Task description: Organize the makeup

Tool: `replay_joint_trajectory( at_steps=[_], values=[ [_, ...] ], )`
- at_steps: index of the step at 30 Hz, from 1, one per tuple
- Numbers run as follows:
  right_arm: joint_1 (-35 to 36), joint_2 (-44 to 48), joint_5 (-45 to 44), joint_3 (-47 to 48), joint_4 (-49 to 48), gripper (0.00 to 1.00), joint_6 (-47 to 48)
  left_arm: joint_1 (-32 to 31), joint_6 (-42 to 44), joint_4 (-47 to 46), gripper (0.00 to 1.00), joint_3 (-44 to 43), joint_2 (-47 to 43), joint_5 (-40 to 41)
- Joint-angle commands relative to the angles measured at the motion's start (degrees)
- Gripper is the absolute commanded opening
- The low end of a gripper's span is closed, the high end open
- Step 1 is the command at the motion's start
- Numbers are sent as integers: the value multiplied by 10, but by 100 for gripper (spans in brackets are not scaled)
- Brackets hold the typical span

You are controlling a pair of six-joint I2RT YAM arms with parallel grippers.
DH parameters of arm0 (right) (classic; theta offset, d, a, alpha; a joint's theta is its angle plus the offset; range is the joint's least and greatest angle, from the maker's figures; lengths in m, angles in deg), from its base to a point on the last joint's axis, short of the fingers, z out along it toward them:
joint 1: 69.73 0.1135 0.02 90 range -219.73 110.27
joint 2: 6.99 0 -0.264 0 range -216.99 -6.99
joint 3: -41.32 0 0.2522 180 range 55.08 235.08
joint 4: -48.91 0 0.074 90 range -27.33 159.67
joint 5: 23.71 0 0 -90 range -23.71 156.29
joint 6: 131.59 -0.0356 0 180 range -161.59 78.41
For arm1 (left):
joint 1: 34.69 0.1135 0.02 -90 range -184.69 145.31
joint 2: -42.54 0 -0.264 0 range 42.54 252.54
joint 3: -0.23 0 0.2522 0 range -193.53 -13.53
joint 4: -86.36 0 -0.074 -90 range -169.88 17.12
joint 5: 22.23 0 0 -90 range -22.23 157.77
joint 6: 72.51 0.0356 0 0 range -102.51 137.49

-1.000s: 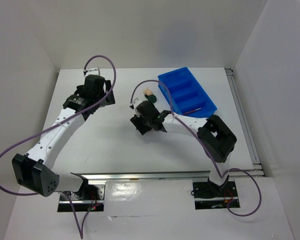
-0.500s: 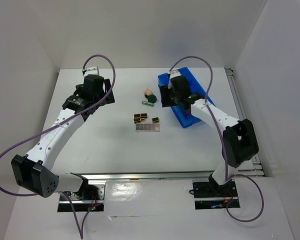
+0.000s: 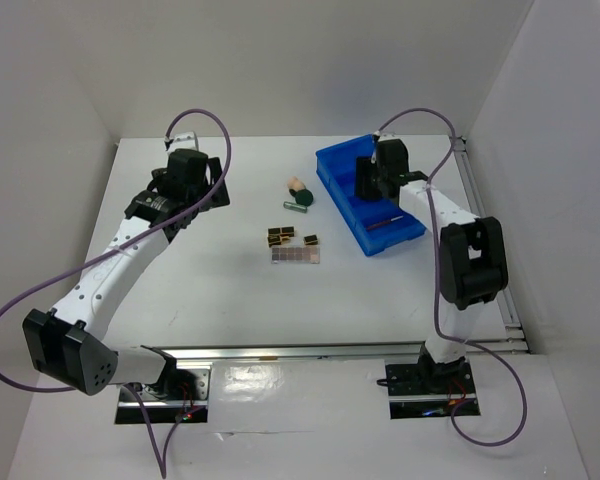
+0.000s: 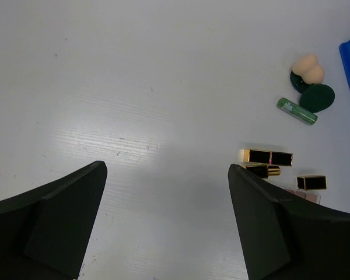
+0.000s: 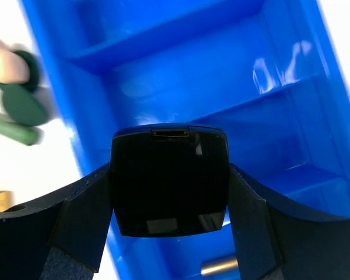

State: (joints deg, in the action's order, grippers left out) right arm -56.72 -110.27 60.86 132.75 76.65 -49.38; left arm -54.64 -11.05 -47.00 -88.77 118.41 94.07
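You've got one table (image 3: pixel 230 290) with one blue bin (image 3: pixel 342 172) at its far right corner. Your right claw (image 5: pixel 170 198) hangs over the bin, pinching the one black square compact (image 5: pixel 169 175). Your left claw (image 4: pixel 166 175) is spread wide, holding nothing, toward the far left. Mid-table: one palette (image 3: pixel 295 255), three lipstick tubes (image 4: pixel 267 156), one green tube (image 4: pixel 296 111), one sponge (image 4: pixel 308 67), two green round pieces (image 4: pixel 317 97).

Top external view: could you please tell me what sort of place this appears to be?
Probably a robot lab test cell: a white table boxed in by plain white panels, a left arm and right arm bolted to a metal rail, and staged makeup beside a blue bin.
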Motion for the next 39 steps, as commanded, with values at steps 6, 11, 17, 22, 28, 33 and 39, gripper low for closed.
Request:
replay_joint_trajectory(
  at_steps=[6, 11, 17, 22, 28, 33, 39],
  values=[
    [-17, -40, -3, 37, -24, 90, 4, 3, 10, -11, 100, -10, 5, 1],
    [-5, -20, -32, 42, -24, 100, 4, 3, 10, -11, 100, -10, 5, -5],
    [53, 31, -56, 53, -12, 88, 21, 3, 10, -11, 100, -10, 10, -10],
    [169, 43, -90, 26, -63, 57, 48, 3, 3, -11, 100, -10, 4, 1],
    [231, 7, 23, 46, -11, 46, 32, 3, -9, -11, 100, 3, -24, 34],
    [265, -15, 74, 17, -19, 73, 134, 3, 2, -28, 100, 13, -43, 33],
    [287, -36, 119, 7, 4, 85, 209, 3, -5, -23, 100, 13, -43, 39]
  ],
)
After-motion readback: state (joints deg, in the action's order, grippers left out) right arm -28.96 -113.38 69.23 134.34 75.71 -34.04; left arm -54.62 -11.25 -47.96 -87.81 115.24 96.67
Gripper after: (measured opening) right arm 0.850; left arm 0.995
